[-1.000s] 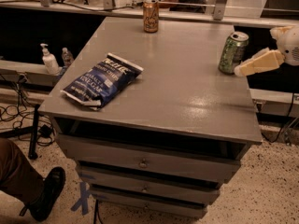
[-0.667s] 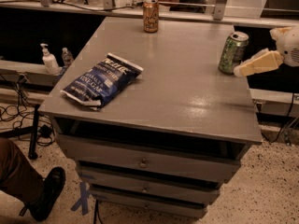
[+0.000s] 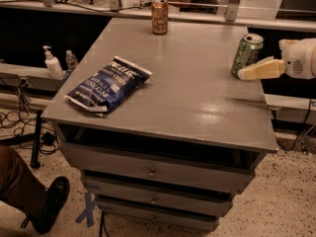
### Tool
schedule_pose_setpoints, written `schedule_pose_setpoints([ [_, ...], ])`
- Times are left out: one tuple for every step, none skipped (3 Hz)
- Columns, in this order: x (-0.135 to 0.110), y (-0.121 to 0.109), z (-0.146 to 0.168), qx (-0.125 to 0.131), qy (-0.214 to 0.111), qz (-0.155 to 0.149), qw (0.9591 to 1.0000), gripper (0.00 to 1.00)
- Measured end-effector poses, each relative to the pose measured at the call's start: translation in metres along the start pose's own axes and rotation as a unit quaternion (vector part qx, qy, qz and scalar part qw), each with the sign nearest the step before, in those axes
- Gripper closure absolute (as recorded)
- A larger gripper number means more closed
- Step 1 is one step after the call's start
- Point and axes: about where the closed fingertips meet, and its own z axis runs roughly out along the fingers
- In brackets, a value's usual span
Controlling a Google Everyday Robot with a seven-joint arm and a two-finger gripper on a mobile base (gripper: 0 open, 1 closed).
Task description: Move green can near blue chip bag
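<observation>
While the hand (image 3: 252,71) flanks it, the mottled green can (image 3: 247,53) stands upright.

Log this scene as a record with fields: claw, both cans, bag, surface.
green can: upright, right edge of the table top
claw: enters from the right of the view, at the green can's lower side; contact unclear
blue chip bag: lying flat, front-left of the top, far from the green can
orange-brown can: upright, back edge, near centre
table: grey top
task status: can not yet near bag
</observation>
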Motion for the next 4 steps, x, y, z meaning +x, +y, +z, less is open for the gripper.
schedule_pose_setpoints([
  [0.001, -0.007, 0.028, -0.002, -0.054, 0.036, 0.9979, 0.00],
  [-0.001, -0.010, 0.051, -0.009, -0.095, 0.063, 0.9934, 0.00],
  [-0.002, -0.009, 0.065, -0.014, -0.121, 0.078, 0.9894, 0.18],
  [-0.001, -0.010, 0.071, -0.016, -0.132, 0.085, 0.9874, 0.41],
])
